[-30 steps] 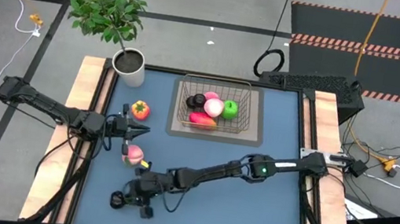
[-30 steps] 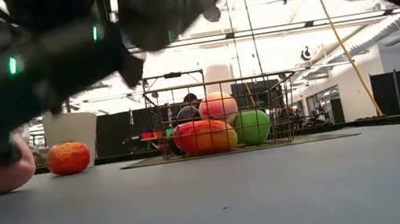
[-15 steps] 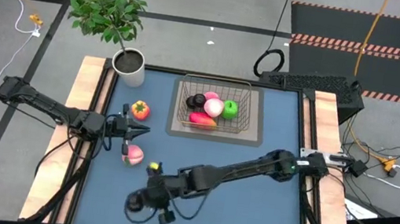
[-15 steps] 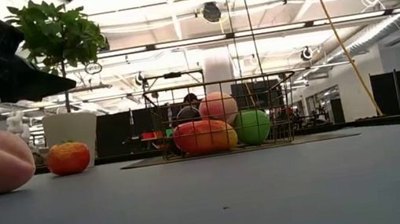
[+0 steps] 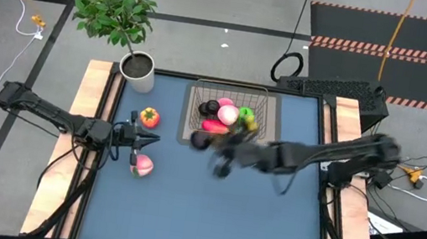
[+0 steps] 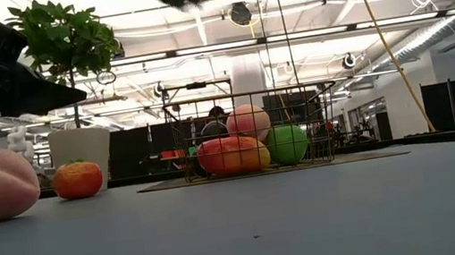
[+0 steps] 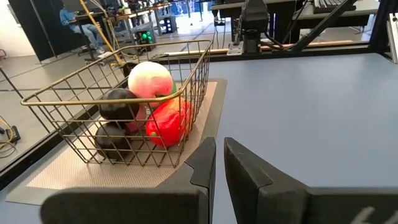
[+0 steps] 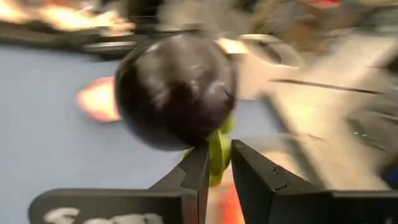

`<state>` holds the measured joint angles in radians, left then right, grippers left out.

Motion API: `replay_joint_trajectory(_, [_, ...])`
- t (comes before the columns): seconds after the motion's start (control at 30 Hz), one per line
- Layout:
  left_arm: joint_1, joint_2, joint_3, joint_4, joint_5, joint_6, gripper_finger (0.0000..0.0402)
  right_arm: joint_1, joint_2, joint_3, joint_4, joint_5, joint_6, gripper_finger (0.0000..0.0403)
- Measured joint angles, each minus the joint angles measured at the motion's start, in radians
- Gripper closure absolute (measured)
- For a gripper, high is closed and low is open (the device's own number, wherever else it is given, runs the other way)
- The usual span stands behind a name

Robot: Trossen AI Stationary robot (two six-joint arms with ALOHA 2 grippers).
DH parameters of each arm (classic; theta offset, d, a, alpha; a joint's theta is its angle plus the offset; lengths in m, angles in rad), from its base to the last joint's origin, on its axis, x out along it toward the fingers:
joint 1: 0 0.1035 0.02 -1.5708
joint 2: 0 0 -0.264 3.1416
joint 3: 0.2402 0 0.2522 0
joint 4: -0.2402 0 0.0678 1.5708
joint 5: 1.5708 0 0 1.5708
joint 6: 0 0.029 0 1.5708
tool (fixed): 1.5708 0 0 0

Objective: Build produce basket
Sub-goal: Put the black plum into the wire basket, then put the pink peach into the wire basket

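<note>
Right gripper (image 8: 214, 163), blurred mid-frame at the front edge of the wire basket (image 5: 260, 101), pinches a small dark round fruit (image 8: 176, 90) by its green stem, apparently light, smooth, prone to swing; left gripper (image 5: 153, 138), clenched, waits at counter's left w/ nothing.

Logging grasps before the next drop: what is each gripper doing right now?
Left gripper: shut, empty, waiting at the table's left side.
Right gripper: shut on the dark round fruit, carrying it by its green stem.
</note>
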<state>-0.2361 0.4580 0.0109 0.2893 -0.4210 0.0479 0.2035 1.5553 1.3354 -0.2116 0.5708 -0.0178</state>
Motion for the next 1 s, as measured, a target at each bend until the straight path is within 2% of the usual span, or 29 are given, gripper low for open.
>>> replay_joint_trajectory(0.1, [0.0, 0.0, 0.0, 0.0, 0.0, 0.0, 0.0364, -0.069, -0.161, -0.25, 0.189, 0.087, -0.021, 0.0345])
replay_joint_trajectory(0.2, [0.0, 0.0, 0.0, 0.0, 0.0, 0.0, 0.0364, -0.159, -0.284, -0.455, 0.272, 0.111, 0.009, 0.0345])
replay_joint_trajectory(0.37, [0.0, 0.0, 0.0, 0.0, 0.0, 0.0, 0.0364, -0.292, -0.433, -0.666, 0.322, 0.092, 0.071, 0.0343])
replay_joint_trajectory(0.53, [0.0, 0.0, 0.0, 0.0, 0.0, 0.0, 0.0364, -0.365, -0.497, -0.728, 0.329, -0.047, 0.096, 0.0317])
replay_joint_trajectory(0.83, [0.0, 0.0, 0.0, 0.0, 0.0, 0.0, 0.0364, -0.376, -0.501, -0.729, 0.416, -0.13, 0.132, 0.0225])
replay_joint_trajectory(1.0, [0.0, 0.0, 0.0, -0.001, 0.0, 0.0, 0.0364, -0.365, -0.501, -0.729, 0.49, -0.217, 0.182, 0.0194])
